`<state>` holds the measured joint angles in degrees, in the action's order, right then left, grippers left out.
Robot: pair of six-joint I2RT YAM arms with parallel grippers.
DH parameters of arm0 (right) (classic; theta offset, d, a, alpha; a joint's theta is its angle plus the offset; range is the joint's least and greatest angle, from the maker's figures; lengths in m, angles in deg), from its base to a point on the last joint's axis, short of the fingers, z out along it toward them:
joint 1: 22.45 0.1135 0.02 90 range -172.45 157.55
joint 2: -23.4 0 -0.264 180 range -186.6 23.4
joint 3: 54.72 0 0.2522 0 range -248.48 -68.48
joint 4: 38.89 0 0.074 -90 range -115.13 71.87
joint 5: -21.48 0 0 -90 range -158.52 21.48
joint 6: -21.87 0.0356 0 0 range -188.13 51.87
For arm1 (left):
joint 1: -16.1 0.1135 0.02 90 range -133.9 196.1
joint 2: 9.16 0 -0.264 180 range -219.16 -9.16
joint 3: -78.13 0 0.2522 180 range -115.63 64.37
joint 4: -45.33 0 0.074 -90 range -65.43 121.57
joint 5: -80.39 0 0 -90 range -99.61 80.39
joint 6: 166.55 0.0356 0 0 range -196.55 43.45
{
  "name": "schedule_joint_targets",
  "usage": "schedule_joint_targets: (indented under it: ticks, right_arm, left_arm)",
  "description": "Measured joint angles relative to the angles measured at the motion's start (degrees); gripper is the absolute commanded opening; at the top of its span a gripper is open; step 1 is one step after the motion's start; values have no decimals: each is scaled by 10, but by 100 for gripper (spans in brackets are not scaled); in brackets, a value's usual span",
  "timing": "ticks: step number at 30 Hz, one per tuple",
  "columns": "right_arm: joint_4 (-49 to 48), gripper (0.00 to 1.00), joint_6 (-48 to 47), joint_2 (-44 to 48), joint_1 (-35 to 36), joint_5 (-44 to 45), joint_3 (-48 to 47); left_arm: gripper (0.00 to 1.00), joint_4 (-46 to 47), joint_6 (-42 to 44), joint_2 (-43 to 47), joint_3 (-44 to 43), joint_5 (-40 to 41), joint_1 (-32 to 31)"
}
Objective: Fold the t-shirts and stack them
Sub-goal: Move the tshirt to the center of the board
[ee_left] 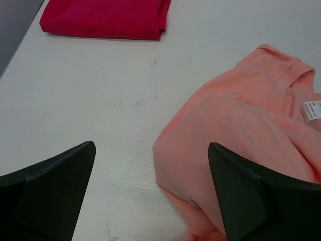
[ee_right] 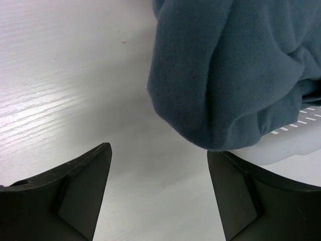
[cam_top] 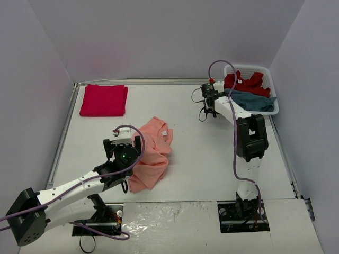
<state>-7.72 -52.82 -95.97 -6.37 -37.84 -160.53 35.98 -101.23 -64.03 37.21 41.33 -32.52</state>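
A salmon-orange t-shirt (cam_top: 154, 151) lies crumpled mid-table; in the left wrist view (ee_left: 235, 125) its white neck label faces up. My left gripper (cam_top: 126, 144) (ee_left: 150, 148) is open and empty, raised at the shirt's left edge, with its right finger over the cloth. A crimson t-shirt (cam_top: 104, 100) (ee_left: 105, 17) lies folded at the back left. A teal-blue t-shirt (cam_top: 253, 101) (ee_right: 225, 65) hangs over the basket's front rim, with a second red t-shirt (cam_top: 245, 82) bunched inside. My right gripper (cam_top: 208, 112) (ee_right: 158, 150) is open and empty over bare table, just left of the teal shirt.
The white slotted basket (cam_top: 263, 69) (ee_right: 296, 143) stands at the back right corner. Raised table edges run along the left (cam_top: 62, 132) and the back. A purple cable (cam_top: 233, 153) loops along the right arm.
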Motion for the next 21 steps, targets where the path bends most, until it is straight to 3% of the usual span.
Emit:
schedule_joint_targets:
  ticks: [13,21]
  right_arm:
    - [14,72,7,0,-6,-33,0]
    - [16,72,-8,6,105,-70,0]
  left_arm:
    - [94,2,0,-11,-4,-1,0]
    - [94,1,0,-17,-4,-1,0]
